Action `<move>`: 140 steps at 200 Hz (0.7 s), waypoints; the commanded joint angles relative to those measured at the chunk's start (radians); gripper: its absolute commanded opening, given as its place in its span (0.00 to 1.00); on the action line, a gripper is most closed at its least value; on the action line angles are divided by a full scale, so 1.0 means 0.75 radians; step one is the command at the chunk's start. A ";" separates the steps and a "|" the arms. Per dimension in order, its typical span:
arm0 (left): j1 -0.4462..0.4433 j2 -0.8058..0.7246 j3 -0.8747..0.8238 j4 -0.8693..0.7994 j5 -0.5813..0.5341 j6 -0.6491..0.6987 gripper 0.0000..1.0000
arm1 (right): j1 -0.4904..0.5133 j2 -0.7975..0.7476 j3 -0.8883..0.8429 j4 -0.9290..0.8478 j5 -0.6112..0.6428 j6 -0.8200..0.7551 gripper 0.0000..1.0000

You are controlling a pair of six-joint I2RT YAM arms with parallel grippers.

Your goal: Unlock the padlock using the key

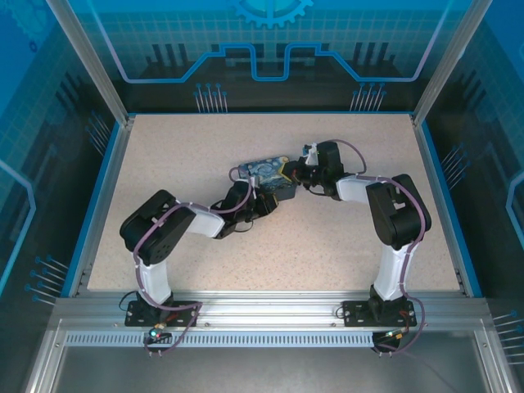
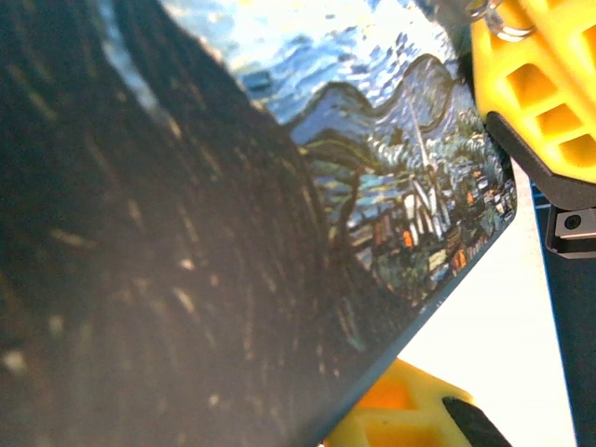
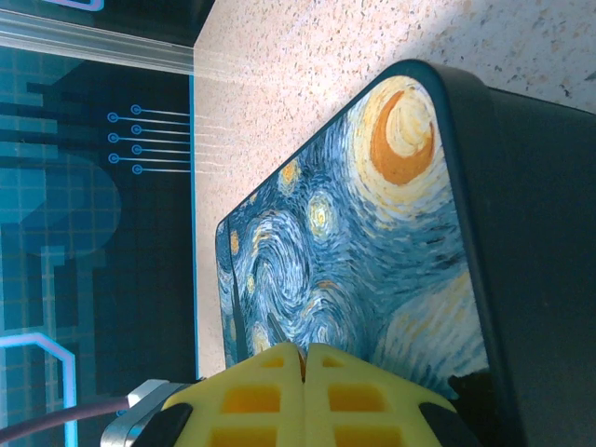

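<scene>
Top external shows the left arm reaching in from the near left, with the left gripper (image 1: 264,200) at the near edge of the blue painted box (image 1: 262,170), which lies flat on the speckled table (image 1: 188,246) about mid-width. Left wrist puts the box's swirled lid close against the lens, and one yellow finger (image 2: 405,405) pokes up from below its edge; we cannot tell whether this claw is apart or clamped on the box. At the top right of that view a small metal ring (image 2: 496,17) sits just beside a second yellow finger (image 2: 540,93). Further right, the right gripper (image 1: 295,178) is at the box's right end, and right wrist shows its two yellow fingers pressed together, only a seam between them, just over the lid. Whether the key is pinched in that seam we cannot tell.
</scene>
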 commanded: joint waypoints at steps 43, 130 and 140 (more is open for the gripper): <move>0.022 -0.148 0.043 -0.110 0.203 -0.114 0.00 | -0.070 -0.106 -0.028 -0.094 -0.043 -0.038 0.00; 0.056 -0.188 0.030 -0.040 0.243 -0.270 0.00 | -0.097 -0.587 -0.249 -0.146 -0.069 -0.056 0.00; 0.064 -0.191 0.027 -0.018 0.263 -0.300 0.00 | -0.096 -0.645 -0.321 -0.133 -0.074 -0.041 0.00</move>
